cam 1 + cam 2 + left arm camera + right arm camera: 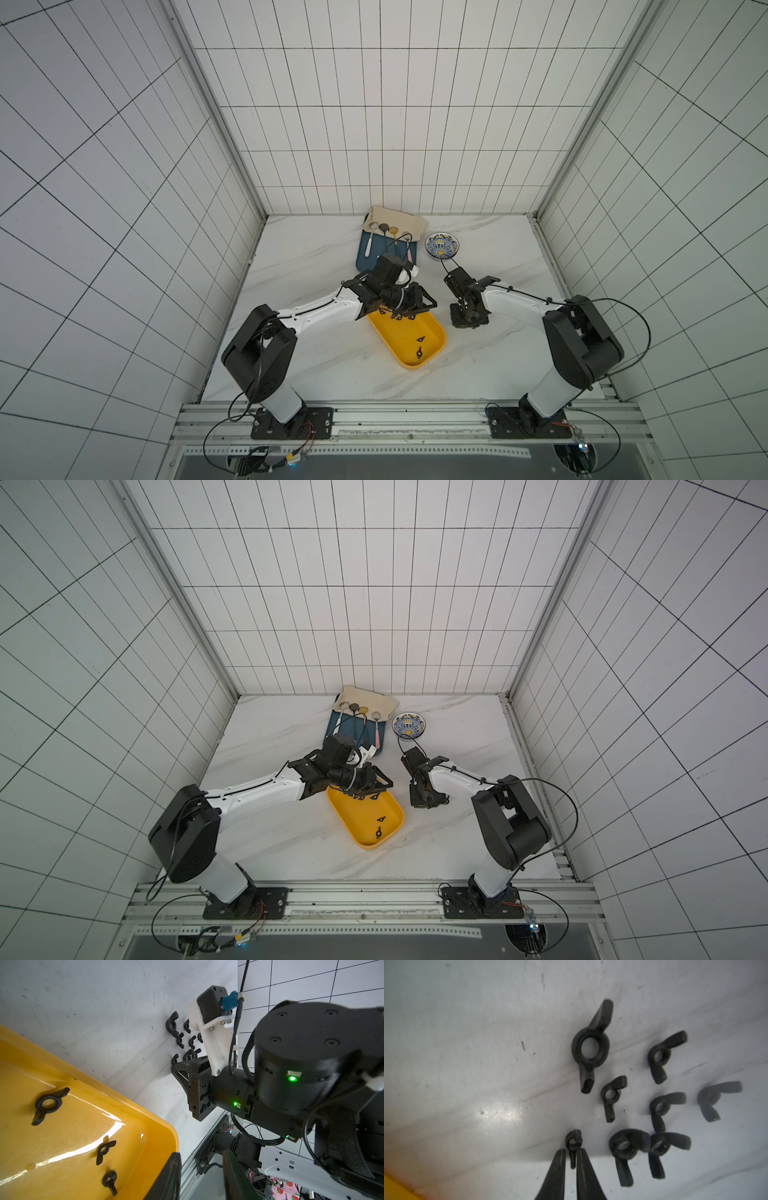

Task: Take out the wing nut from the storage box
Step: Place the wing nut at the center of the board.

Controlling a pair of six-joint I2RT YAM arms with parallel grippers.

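The yellow storage box [399,337] [365,812] lies mid-table with black wing nuts [421,339] on its floor; three show in the left wrist view [48,1103]. My left gripper [424,305] [201,1152] hovers over the box's far end, open, with nothing between its fingers. To the right of the box, several wing nuts [590,1047] [185,1039] lie on the table. My right gripper [467,320] [571,1150] points down at them. Its fingers stand slightly apart around a small wing nut [573,1144] resting on the table.
A dark-blue tray [363,257] with spoons and a beige cloth [399,218] sits at the back. A patterned bowl [442,246] stands to the right of it. The metal rail [374,419] runs along the front edge. A corner of the box [392,1188] shows near the right gripper.
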